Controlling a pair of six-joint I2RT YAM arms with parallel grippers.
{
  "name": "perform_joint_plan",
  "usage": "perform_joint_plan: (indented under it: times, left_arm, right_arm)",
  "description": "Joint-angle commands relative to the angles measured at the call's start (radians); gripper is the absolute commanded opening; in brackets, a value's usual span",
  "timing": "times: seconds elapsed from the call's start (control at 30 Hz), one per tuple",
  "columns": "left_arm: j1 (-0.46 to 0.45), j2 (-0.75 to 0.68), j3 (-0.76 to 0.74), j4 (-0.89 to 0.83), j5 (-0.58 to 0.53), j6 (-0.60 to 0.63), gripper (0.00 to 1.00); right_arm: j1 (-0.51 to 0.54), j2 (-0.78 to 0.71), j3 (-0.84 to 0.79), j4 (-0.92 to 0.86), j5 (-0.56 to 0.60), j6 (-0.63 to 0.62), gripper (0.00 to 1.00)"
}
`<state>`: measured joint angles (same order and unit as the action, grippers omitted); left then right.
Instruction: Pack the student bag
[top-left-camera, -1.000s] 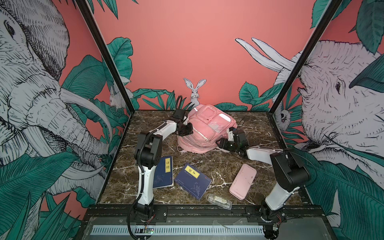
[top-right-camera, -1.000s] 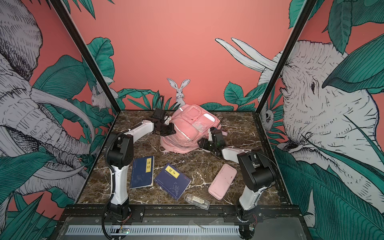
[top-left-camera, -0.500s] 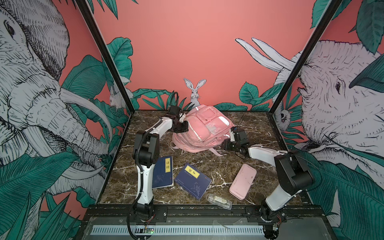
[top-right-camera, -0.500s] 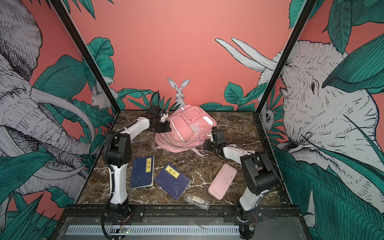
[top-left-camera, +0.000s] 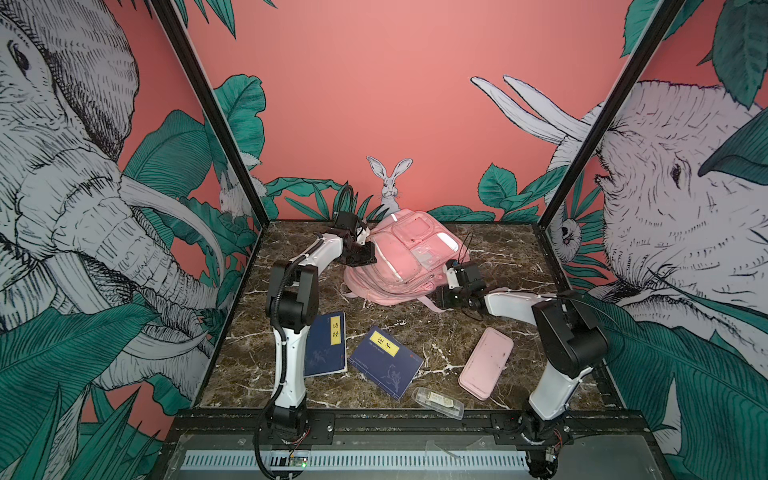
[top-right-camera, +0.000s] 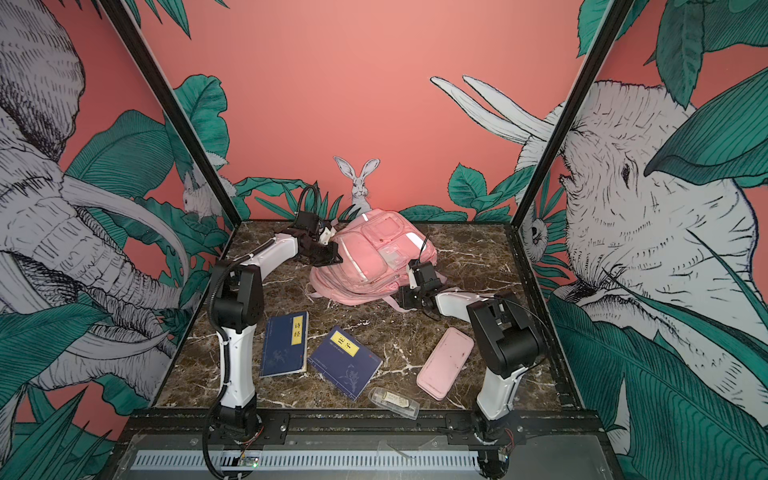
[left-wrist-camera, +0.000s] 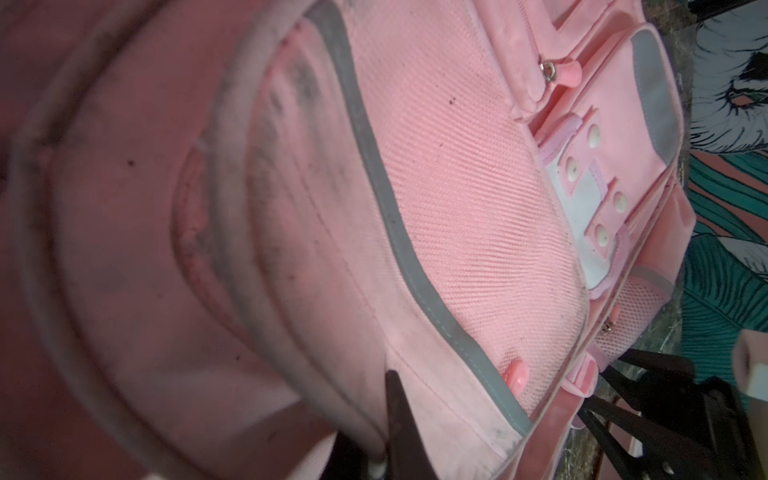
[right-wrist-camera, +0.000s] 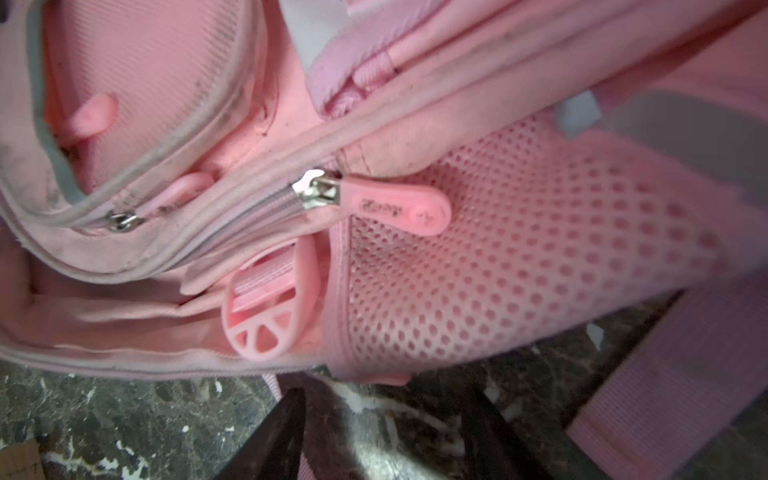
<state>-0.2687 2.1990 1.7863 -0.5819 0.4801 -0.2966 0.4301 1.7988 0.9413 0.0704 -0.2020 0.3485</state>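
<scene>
Two grippers seem set on opening the student bag (top-left-camera: 405, 257): left gripper (top-left-camera: 369, 259) clamps its edge; right gripper (right-wrist-camera: 382, 428), jaws apart, must next catch the zipper pull (right-wrist-camera: 399, 207).

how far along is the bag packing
Done: nothing packed; two blue books, pencil case and clear box lie on the table. In hand: left end effector shut on the student bag, right end effector open near its zip pull. Left: unzip, load everything.

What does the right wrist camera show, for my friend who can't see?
Up close, the pink student bag fills the view, with a pink zipper pull beside a mesh side pocket. The right gripper is open over the marble table.
</scene>
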Motion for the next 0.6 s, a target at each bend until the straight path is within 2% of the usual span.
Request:
perform_joint_plan:
  times: [0.0, 0.27, 0.57]
  left_arm:
    - [0.012, 0.002, 0.039, 0.044, 0.030, -0.007, 0.00]
    - [0.019, -0.006, 0.018, 0.071, 0.061, -0.033, 0.00]
    - [0.019, -0.010, -0.007, 0.107, 0.081, -0.070, 0.00]
  right_arm:
    - [0.001, 0.034, 0.040, 0.037, -0.006, -0.033, 0.59]
    - [0.004, 0.094, 0.079, 0.049, -0.021, -0.071, 0.56]
    - [0.024, 0.037, -0.005, 0.064, -0.030, -0.073, 0.44]
